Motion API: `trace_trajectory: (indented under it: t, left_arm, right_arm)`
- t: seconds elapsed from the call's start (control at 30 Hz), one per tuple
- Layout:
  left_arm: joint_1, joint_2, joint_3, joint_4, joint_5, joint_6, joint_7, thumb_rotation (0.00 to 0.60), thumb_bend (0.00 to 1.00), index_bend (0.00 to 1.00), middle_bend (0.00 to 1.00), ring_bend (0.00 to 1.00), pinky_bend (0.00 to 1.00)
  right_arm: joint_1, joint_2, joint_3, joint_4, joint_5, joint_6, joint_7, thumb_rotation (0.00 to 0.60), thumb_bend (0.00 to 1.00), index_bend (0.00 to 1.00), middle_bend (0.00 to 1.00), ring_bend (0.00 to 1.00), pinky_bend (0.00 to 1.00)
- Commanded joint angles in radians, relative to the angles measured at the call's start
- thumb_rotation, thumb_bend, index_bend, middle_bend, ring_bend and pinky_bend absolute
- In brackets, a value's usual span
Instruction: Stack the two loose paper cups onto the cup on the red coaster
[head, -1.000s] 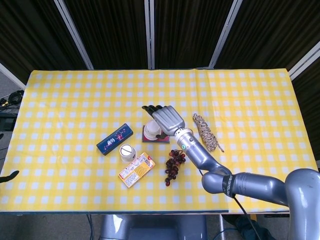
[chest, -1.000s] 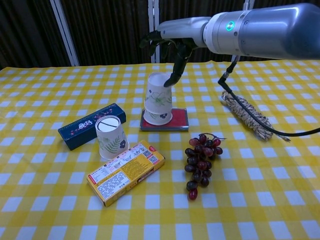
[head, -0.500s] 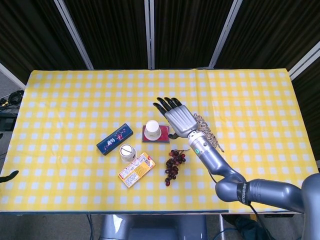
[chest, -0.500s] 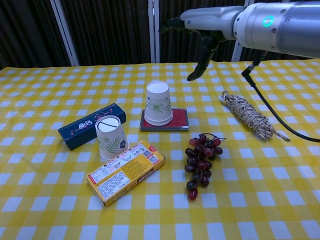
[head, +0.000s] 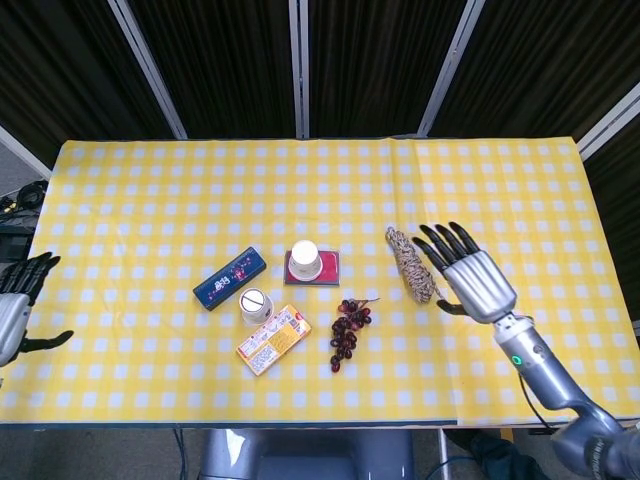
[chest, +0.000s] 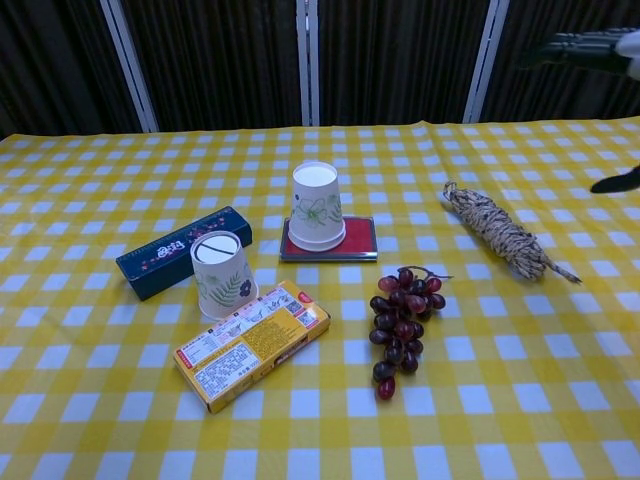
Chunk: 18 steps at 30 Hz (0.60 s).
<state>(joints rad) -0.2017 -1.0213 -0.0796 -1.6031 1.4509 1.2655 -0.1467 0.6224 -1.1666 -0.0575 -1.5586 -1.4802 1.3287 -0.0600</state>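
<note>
An upside-down white paper cup (head: 305, 259) (chest: 317, 205) stands on the red coaster (head: 328, 270) (chest: 361, 240) at mid-table; I cannot tell whether more than one cup is nested there. A second upside-down cup (head: 255, 304) (chest: 222, 275) stands loose to its front left, between the two boxes. My right hand (head: 468, 271) hovers with fingers spread, empty, right of the rope and well away from both cups; the chest view catches only its fingers (chest: 585, 48) at the top right corner. My left hand (head: 16, 302) shows at the left edge, fingers apart, holding nothing.
A dark blue box (head: 229, 278) (chest: 183, 250) lies left of the loose cup, with a yellow carton (head: 272, 339) (chest: 252, 343) in front of it. Dark grapes (head: 347, 328) (chest: 403, 325) lie in front of the coaster. A coiled rope (head: 412, 263) (chest: 497, 230) lies to the right.
My right hand has drawn back from over the coaster cup to the right, past the rope. The cup there now sits lower, fully seated. My left hand has come into view.
</note>
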Motion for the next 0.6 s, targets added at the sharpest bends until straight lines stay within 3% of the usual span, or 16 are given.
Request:
trace_trajectory:
  t: [0.03,0.13,0.27,0.43,0.6]
  left_arm:
    - [-0.090,-0.028,-0.008,0.048,0.077,-0.080,-0.054,0.600,0.00,0.00,0.00,0.00,0.00]
    - [-0.143,-0.052,-0.012,0.074,0.124,-0.111,-0.066,0.600,0.00,0.01,0.00,0.01,0.05]
    - [-0.216,-0.102,-0.025,0.100,0.180,-0.140,-0.078,0.600,0.00,0.13,0.06,0.11,0.18]
    - [-0.316,-0.176,-0.035,0.123,0.223,-0.211,-0.061,0.600,0.00,0.20,0.14,0.21,0.29]
    - [-0.406,-0.258,-0.047,0.143,0.223,-0.287,0.044,0.600,0.00,0.22,0.17,0.23,0.32]
  right_arm:
    - [-0.062,0.040,-0.022,-0.044,0.019,0.026,0.020,0.600,0.00,0.00,0.00,0.00,0.00]
    - [-0.099,0.047,-0.022,-0.084,0.045,0.044,-0.010,0.600,0.00,0.00,0.00,0.00,0.00]
    - [-0.146,0.033,-0.022,-0.120,0.057,0.079,-0.066,0.600,0.00,0.00,0.00,0.00,0.00]
    - [-0.201,0.001,-0.023,-0.141,0.056,0.121,-0.095,0.600,0.00,0.00,0.00,0.00,0.00]
    - [-0.235,0.003,-0.008,-0.136,0.070,0.117,-0.100,0.600,0.00,0.00,0.00,0.00,0.00]
